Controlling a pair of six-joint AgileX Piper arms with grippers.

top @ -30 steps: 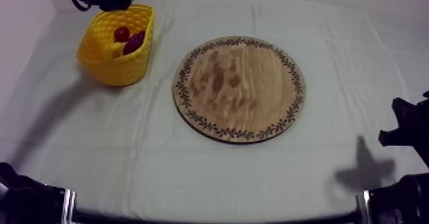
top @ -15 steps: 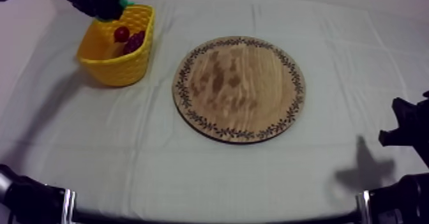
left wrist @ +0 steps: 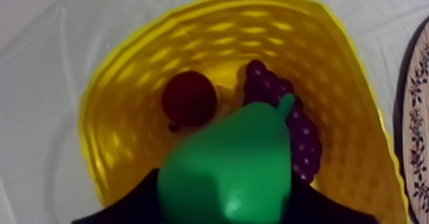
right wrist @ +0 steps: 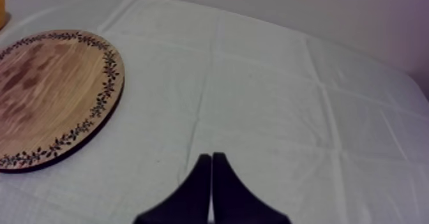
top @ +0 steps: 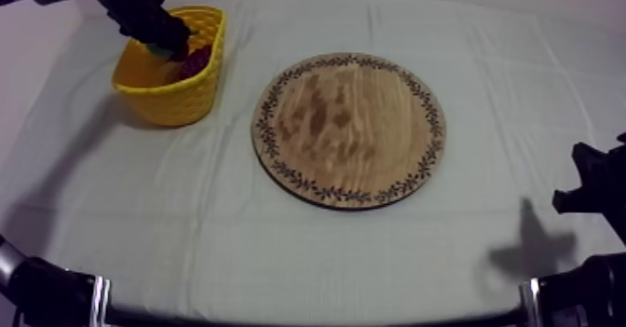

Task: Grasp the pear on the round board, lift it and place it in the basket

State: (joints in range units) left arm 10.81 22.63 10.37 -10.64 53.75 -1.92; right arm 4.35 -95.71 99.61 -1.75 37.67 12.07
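Note:
The green pear (left wrist: pixel 230 169) is held in my left gripper (top: pixel 165 42), which is shut on it and lowered inside the yellow basket (top: pixel 172 93) at the table's far left. In the left wrist view the pear hangs just over a small red fruit (left wrist: pixel 188 99) and a bunch of purple grapes (left wrist: pixel 300 134) lying on the basket's floor. The round wooden board (top: pixel 349 130) lies bare in the middle of the table. My right gripper (right wrist: pixel 211 175) is shut on nothing, low over the cloth to the right of the board (right wrist: pixel 51 92).
The grey-white cloth (top: pixel 279 247) covers the table, with open room in front of the board and to its right. In the top view my right arm (top: pixel 591 191) rests at the right edge. The board's patterned rim (left wrist: pixel 418 112) lies close beside the basket.
My left gripper has come down with the pear from above the basket's far rim into the basket. The right arm has not moved.

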